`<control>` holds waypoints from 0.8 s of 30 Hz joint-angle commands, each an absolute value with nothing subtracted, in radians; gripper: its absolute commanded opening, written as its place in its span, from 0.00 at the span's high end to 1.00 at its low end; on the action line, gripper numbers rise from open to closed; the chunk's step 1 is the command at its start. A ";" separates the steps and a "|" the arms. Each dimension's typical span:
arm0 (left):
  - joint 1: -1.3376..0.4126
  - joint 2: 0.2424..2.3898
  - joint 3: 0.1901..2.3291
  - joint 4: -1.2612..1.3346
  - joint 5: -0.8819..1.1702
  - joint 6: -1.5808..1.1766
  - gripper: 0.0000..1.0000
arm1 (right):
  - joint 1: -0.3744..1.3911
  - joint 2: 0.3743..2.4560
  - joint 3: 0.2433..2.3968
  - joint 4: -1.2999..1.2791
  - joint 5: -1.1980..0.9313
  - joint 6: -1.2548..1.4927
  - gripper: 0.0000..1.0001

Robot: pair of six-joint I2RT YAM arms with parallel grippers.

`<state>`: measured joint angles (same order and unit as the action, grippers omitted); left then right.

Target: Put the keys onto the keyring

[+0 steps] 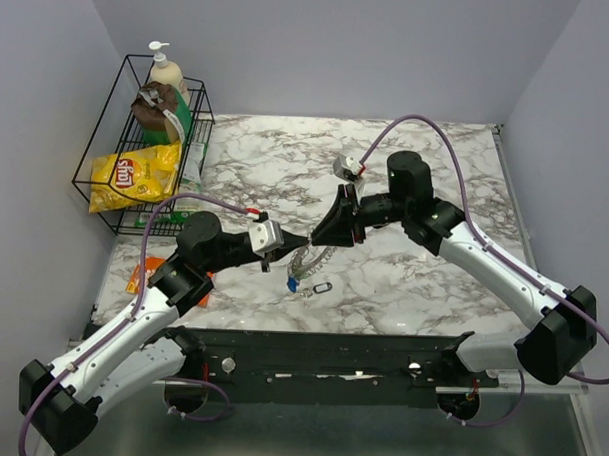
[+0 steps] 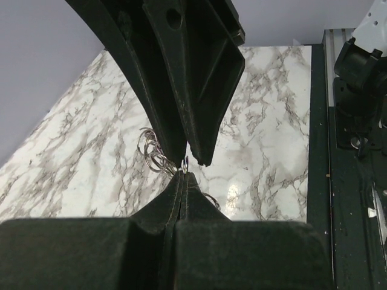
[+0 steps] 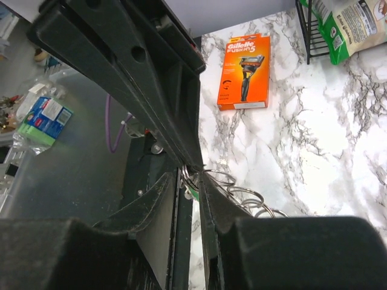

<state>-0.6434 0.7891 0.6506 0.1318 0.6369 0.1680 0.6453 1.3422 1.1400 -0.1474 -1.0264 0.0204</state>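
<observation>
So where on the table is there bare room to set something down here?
Bare marble runs along the back edge right of the wire rack, and on the right beyond the right arm. The middle front is crowded: both grippers, left and right, meet over the keyring, with loose keys just below.

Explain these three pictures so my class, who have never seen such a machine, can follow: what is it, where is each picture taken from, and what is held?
Two jointed robot arms are bolted to a white marble-patterned table. One picture looks down from above; the other two come from cameras on each wrist, so black fingers fill them. The left gripper and right gripper meet mid-table, the left shut and the right partly open, with a thin silvery wire keyring held between them. In the wrist views its loops show at the fingertips. Below it are a blue-headed key and a dark-headed key. A black wire basket at the far left holds a yellow crisp bag and a pump bottle. An orange razor pack lies nearby.
</observation>
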 commanded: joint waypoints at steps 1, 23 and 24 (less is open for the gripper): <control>-0.640 0.785 0.673 0.140 0.641 0.164 1.00 | 0.657 1.315 1.143 -0.107 -1.045 0.038 0.68; -0.640 0.778 0.672 0.255 0.644 0.104 1.00 | 0.669 1.327 1.127 -0.182 -1.036 -0.023 0.72; -0.641 0.776 0.670 0.261 0.646 0.098 1.00 | 0.670 1.330 1.126 -0.184 -1.029 -0.025 0.72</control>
